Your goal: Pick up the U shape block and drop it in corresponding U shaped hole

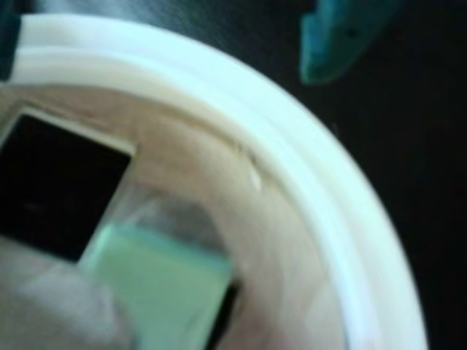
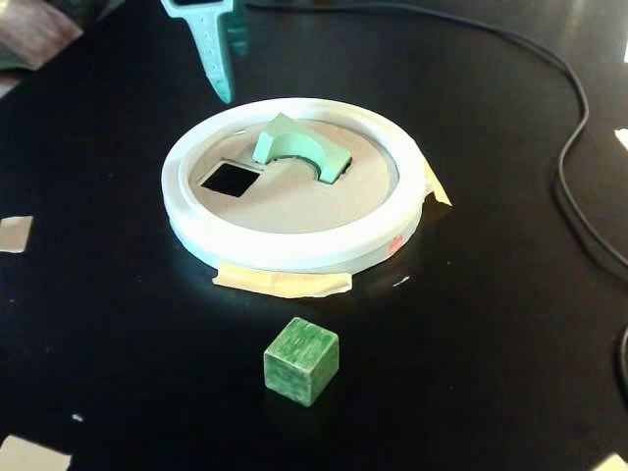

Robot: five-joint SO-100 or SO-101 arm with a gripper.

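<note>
U block (image 2: 297,149) mid-frame in my fixed view, lying tilted on the ring's (image 2: 294,245) board beside the square hole (image 2: 231,179), gripper (image 2: 222,59) apart at upper left, empty, jaw gap unclear to me.

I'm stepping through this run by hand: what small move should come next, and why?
Probably a gentle nudge or re-grip of the U-shaped block. In the fixed view it sits tilted on the white ring board, half into its slot beside the square hole, not flush. The hand hangs above the board's far rim, holding nothing, so it could come back down and press the block level.
</note>
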